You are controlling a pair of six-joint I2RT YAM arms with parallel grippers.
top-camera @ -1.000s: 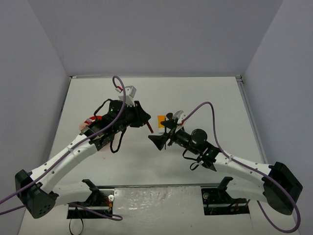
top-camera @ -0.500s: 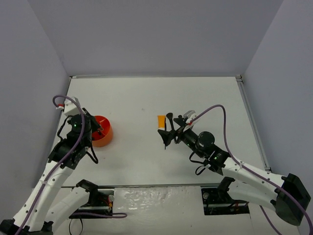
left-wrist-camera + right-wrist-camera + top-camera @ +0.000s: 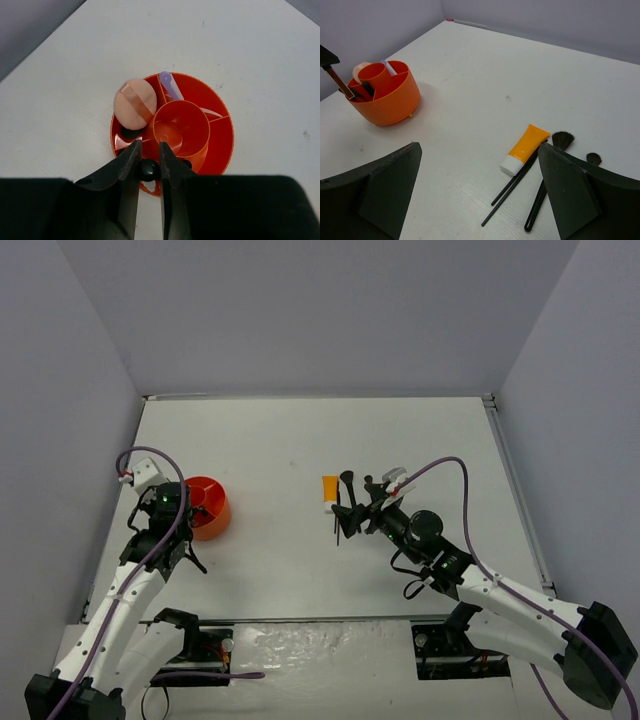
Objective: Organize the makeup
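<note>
My left gripper [image 3: 149, 159] is clamped on a thin dark stick, held over the near rim of the orange tub [image 3: 222, 145]. Inside the tub a pink puff [image 3: 135, 103] leans against the centre cup, with a pale purple stick [image 3: 171, 86] in the section beside it. My right gripper [image 3: 479, 150] is spread wide above the table [image 3: 485, 75], near the orange tube [image 3: 526, 149], the brushes [image 3: 563, 140] and the thin pencils [image 3: 512, 187], which lie close together, well apart from the tub
</note>
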